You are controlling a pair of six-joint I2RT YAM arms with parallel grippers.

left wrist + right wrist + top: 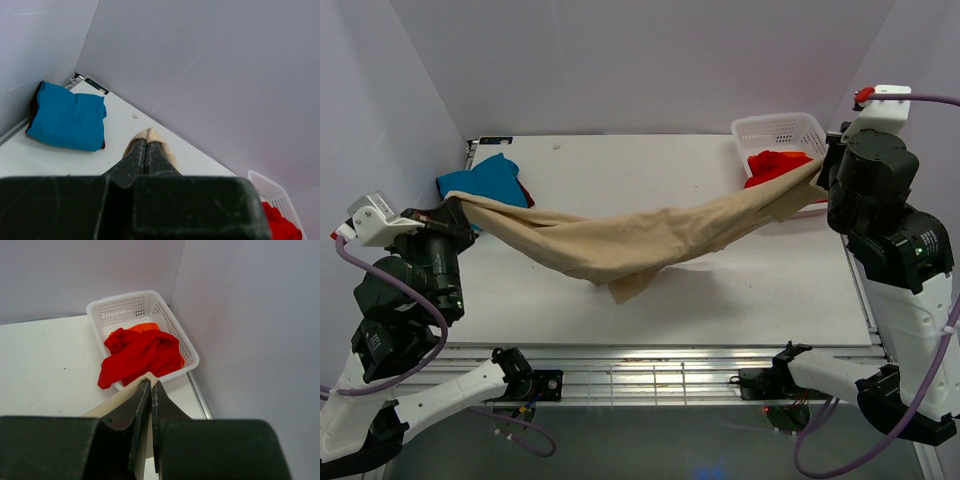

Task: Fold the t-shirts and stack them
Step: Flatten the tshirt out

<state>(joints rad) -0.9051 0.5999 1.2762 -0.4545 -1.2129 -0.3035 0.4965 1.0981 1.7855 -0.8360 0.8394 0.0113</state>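
Top external view: my left tool and right tool each pinch an end of the tan t-shirt, sagging over the table. Spreading step, I judge; next, lay it flat to fold.

The tan-beige t-shirt is soft, matt cloth, limp and creased. The bright red t-shirt inside the white basket is the same dull cloth, while the basket itself is smooth, slightly glossy plastic lattice. Far across from the basket, the teal-blue t-shirt is also matt cloth, lying on a counter with a smooth, matt white top; the left tool and right tool look like matt black plastic, and the rail along the counter edge farthest from the basket is ribbed bare metal with a dull sheen.
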